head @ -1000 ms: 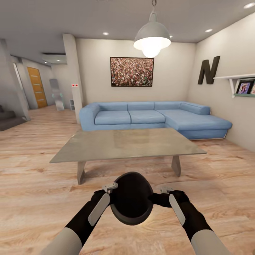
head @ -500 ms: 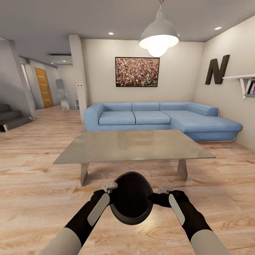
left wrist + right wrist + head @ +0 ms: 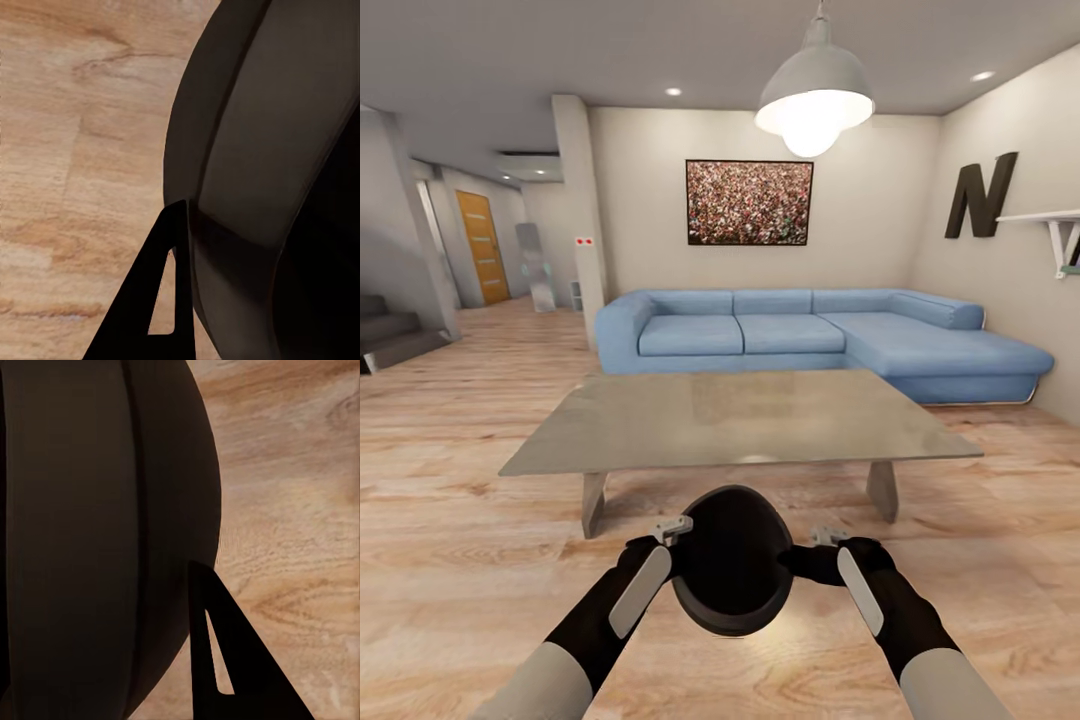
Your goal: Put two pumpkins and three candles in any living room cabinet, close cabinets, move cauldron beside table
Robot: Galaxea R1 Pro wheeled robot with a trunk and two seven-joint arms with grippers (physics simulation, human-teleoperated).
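The cauldron (image 3: 731, 573) is being carried, clamped between both grippers, toward the coffee table (image 3: 740, 420); lowering beside it is being called for next

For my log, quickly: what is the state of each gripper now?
Left gripper: pressed against the cauldron side; open or shut cannot be told.
Right gripper: the same on the opposite side.

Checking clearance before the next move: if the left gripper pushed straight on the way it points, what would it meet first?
Likely the cauldron: the left gripper sits at its side, angled inward. Depth is unclear.
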